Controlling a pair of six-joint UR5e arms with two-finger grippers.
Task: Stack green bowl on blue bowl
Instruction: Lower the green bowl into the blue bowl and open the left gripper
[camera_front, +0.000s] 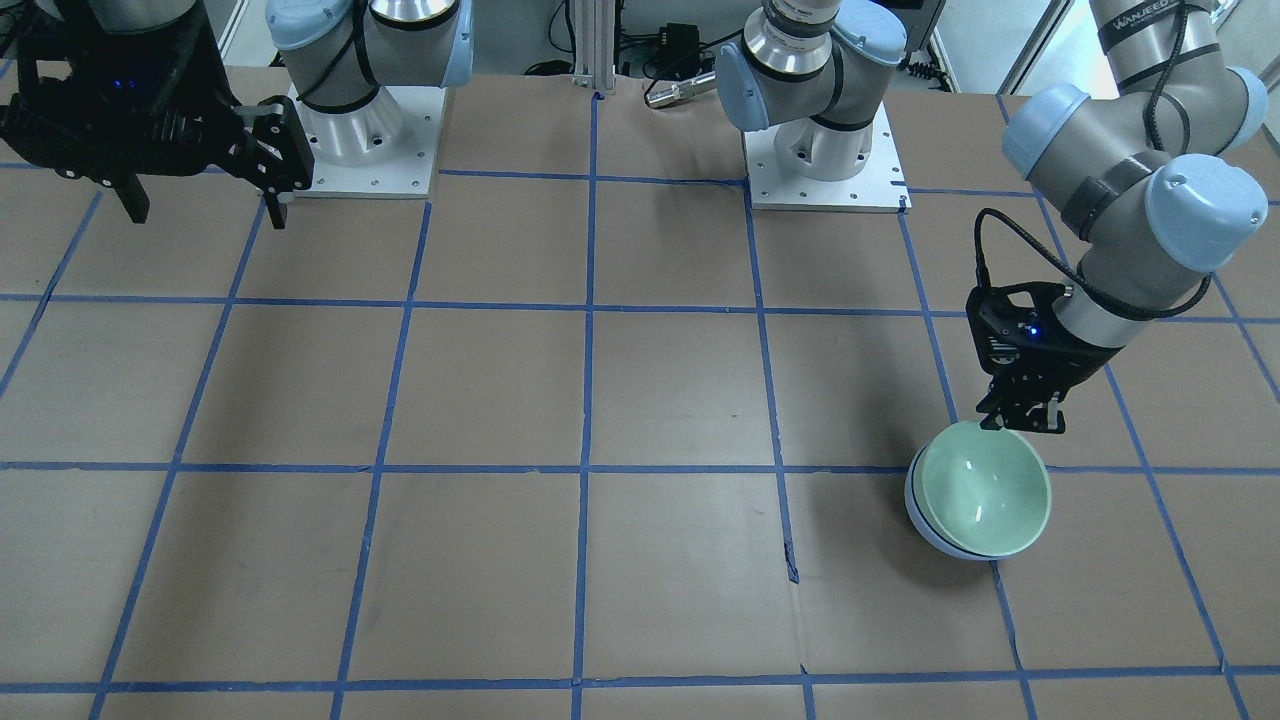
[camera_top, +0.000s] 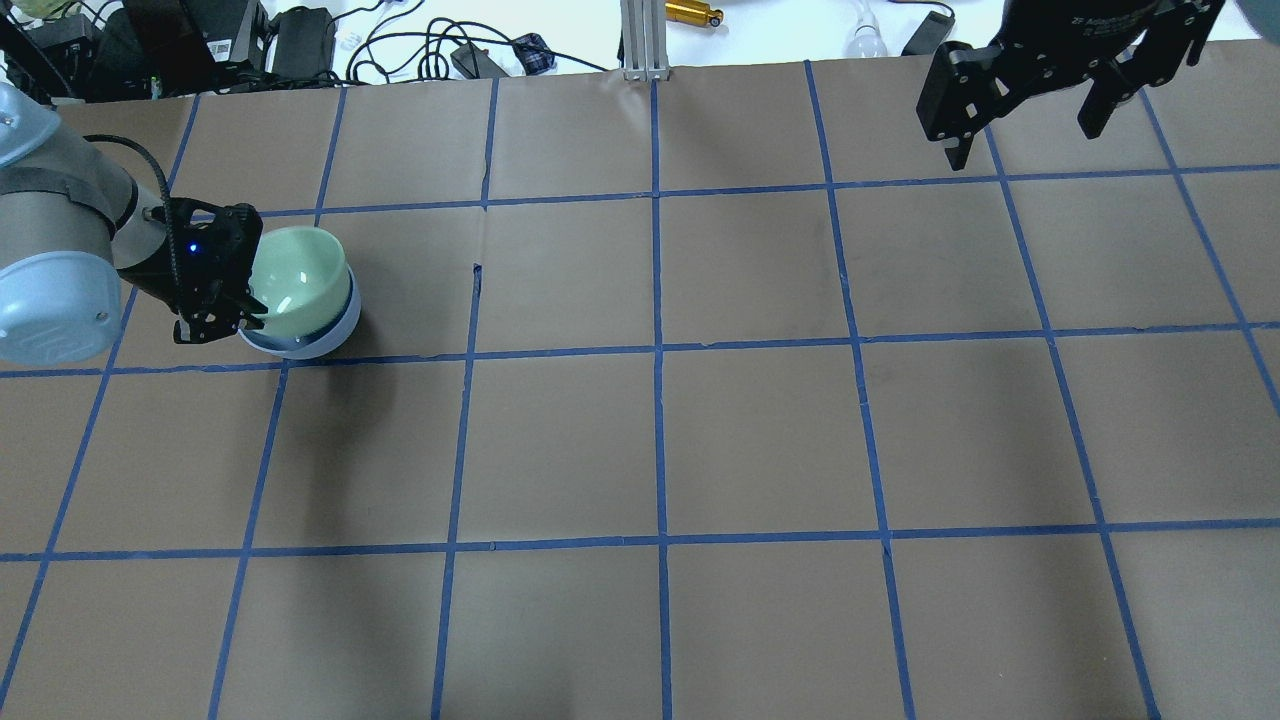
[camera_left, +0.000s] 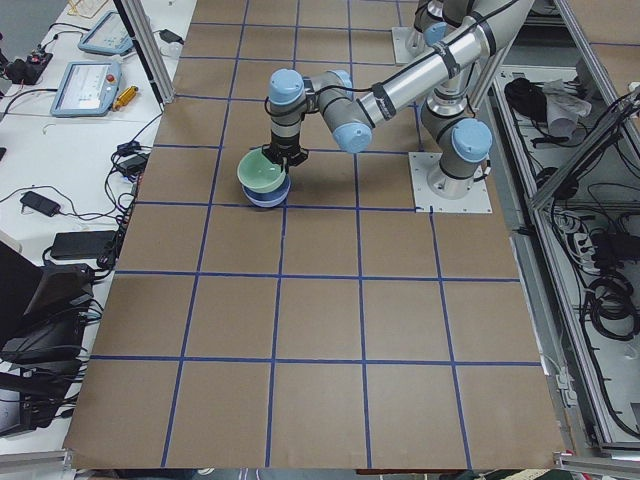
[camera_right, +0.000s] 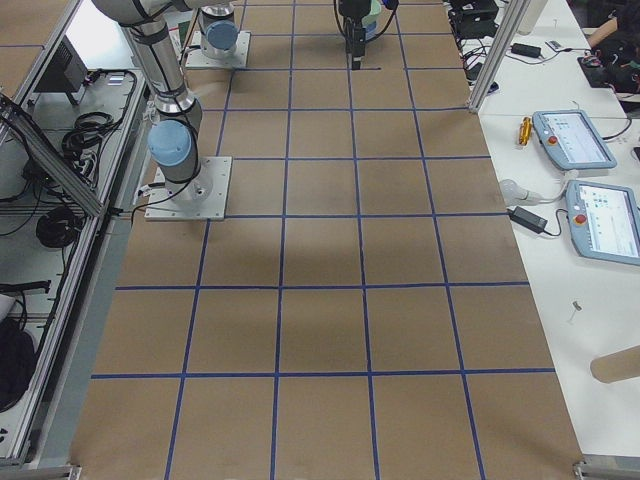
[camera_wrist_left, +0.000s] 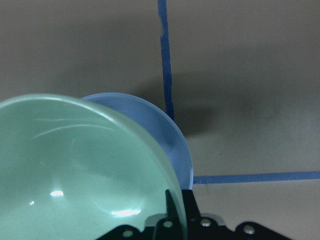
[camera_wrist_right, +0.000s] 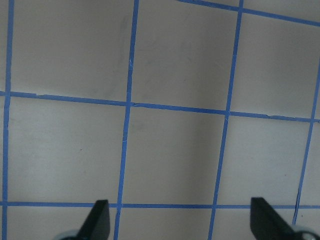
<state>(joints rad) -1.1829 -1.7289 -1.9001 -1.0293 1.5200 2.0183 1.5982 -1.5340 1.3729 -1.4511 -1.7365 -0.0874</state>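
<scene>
The green bowl rests tilted inside the blue bowl, on the robot's left side of the table. Both also show in the overhead view, the green bowl above the blue bowl, and in the left wrist view. My left gripper is shut on the green bowl's near rim, with one finger inside it. My right gripper hangs open and empty high over the far right of the table, with only taped paper between its fingertips.
Brown paper with a blue tape grid covers the table. The two arm bases stand at the robot's edge. Cables and boxes lie beyond the far edge.
</scene>
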